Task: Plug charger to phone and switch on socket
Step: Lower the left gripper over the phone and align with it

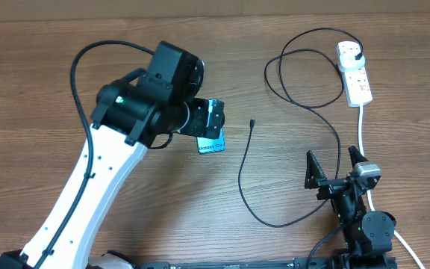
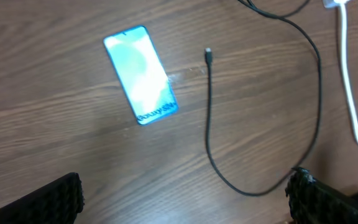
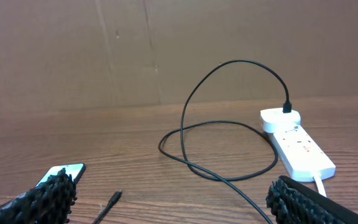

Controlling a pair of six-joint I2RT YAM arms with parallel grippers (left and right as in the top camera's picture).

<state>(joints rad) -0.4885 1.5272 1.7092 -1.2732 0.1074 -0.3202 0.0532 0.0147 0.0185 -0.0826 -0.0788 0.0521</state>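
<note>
My left gripper (image 2: 185,180) hangs over the phone (image 2: 140,74), jaws spread wide, holding nothing. The phone lies flat on the table (image 1: 51,60), screen up. The charger (image 1: 241,175) has its tip (image 2: 208,55) on the wood near the phone's right side, apart from it, and its plug (image 3: 287,107) sits in the socket (image 3: 297,148) at far right. My right gripper (image 1: 331,153) is wide open too, empty, beside the white lead (image 1: 361,123)
</note>
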